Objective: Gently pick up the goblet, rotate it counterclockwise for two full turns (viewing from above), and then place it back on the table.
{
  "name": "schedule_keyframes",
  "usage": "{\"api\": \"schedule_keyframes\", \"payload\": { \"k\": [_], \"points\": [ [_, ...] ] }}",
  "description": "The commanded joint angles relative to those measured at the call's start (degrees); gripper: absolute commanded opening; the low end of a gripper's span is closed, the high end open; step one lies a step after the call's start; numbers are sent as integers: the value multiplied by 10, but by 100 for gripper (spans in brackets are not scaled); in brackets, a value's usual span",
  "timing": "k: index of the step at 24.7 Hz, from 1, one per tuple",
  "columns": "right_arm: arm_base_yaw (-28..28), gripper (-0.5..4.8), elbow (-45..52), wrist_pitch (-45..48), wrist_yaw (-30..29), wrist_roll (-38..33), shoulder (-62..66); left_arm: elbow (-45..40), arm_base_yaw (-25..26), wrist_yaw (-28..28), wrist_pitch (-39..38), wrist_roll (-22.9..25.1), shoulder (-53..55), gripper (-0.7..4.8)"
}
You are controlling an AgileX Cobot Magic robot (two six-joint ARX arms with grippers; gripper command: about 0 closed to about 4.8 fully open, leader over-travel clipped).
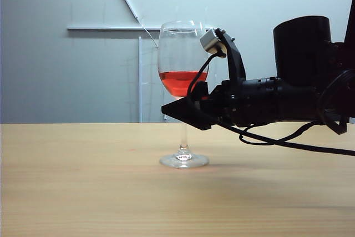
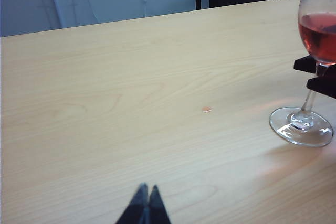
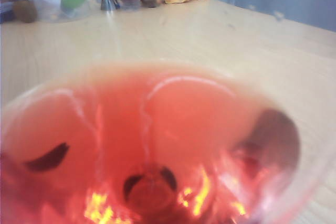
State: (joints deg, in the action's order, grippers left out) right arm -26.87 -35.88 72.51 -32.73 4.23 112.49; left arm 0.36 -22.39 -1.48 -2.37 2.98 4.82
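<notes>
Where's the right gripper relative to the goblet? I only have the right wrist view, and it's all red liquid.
Observer: In the exterior view the right gripper sits at the top of the stem, just under the bowl of the goblet.
Operator: Is the glass lifted?
Observer: No, its foot rests on the table.
Operator: Left gripper?
Observer: The left gripper is shut, low over bare table, well away from the goblet.
</notes>
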Motion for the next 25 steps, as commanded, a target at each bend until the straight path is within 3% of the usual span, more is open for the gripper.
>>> {"api": "schedule_keyframes", "payload": {
  "k": [1,3,5,10,16,18,25],
  "points": [
    [-1,214,-7,10,2,-2,0,2,-1,2,7,0,0,-5],
    [-1,165,-9,14,6,-2,4,2,-1,2,7,0,0,-5],
    [-1,164,-9,12,7,-2,5,2,-1,2,7,0,0,-5],
    [-1,51,-10,11,7,-2,5,2,-1,2,7,0,0,-5],
    [-1,-5,-20,22,4,-66,5,2,-1,2,7,0,0,-5],
    [-1,-5,-26,32,4,-100,5,2,-1,2,7,0,0,-5],
    [-1,-5,-53,55,7,-319,-5,2,-1,2,7,0,-5,-5]
  ]
}}
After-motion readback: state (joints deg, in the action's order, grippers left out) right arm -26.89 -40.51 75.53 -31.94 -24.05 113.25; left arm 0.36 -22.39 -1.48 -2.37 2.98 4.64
